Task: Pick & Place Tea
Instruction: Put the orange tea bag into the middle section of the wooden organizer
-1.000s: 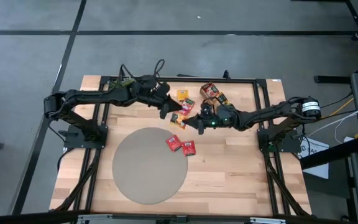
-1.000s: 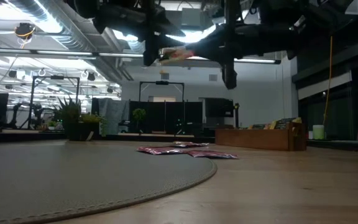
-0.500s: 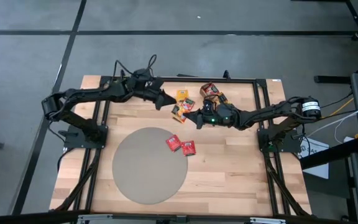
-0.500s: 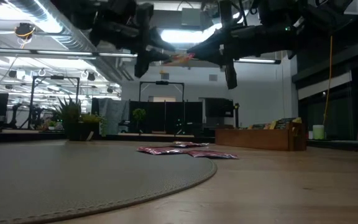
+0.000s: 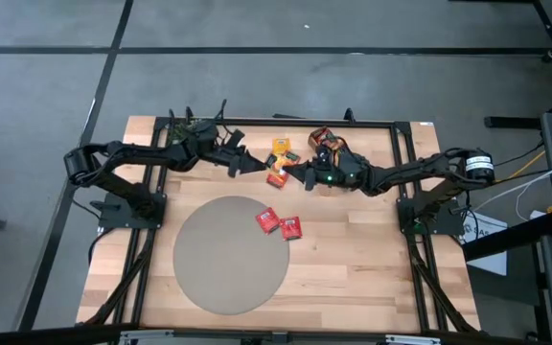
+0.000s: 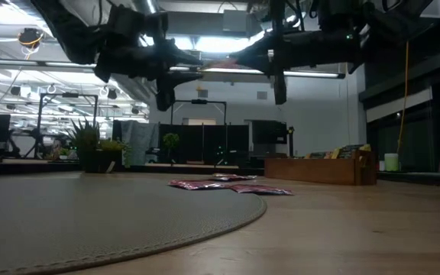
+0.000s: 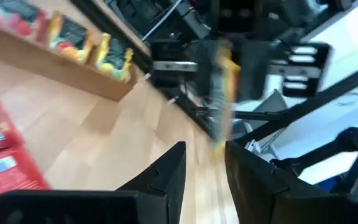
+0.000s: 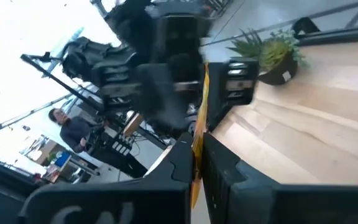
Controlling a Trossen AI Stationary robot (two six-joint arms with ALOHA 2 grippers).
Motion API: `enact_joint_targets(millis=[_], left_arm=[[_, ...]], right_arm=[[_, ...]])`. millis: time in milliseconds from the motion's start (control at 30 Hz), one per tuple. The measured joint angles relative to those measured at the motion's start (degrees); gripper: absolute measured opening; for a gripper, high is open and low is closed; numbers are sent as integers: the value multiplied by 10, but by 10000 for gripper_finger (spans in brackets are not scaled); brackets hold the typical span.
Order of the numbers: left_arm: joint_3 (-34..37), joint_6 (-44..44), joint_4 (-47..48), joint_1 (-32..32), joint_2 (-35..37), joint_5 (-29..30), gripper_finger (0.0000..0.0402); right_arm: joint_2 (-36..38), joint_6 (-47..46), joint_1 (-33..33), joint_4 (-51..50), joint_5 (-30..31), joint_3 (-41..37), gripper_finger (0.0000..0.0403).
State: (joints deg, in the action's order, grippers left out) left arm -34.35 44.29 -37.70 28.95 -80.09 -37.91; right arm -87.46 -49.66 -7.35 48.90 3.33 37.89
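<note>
Sachet [image 8: 197, 124] yellow-orange, flat, thin, edge-on

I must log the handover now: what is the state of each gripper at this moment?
Left gripper: open, holding nothing, above the wooden table.
Right gripper: closed on a yellow-orange tea sachet, held in the air.

Two sachets [image 5: 279, 223] on the round mat [image 5: 228, 278], wooden tray [image 5: 326, 140] behind, tools above between.
</note>
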Motion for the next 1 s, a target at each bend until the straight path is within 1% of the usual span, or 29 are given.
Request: enact_joint_targets(millis=[133, 300, 400, 500, 633, 867, 1000], left_arm=[[0, 2, -45, -22, 0, 16, 109], [0, 1, -48, -43, 0, 91, 105], [0, -3, -49, -46, 0, 109, 92], [0, -4, -56, -46, 0, 110, 65], [0, -5, -63, -46, 0, 115, 12], [0, -9, -63, -46, 0, 110, 3], [0, -6, -60, -37, 0, 76, 2]], right_arm=[[0, -12, -8, 12, 0, 0, 17], [0, -13, -12, 21, -1, 0, 17], [0, -18, -12, 22, 0, 0, 17], [0, -18, -12, 22, 0, 0, 18], [0, -17, -12, 22, 0, 0, 28], [0, -7, -12, 17, -5, 0, 38], [0, 6, -12, -6, -74, 0, 40]])
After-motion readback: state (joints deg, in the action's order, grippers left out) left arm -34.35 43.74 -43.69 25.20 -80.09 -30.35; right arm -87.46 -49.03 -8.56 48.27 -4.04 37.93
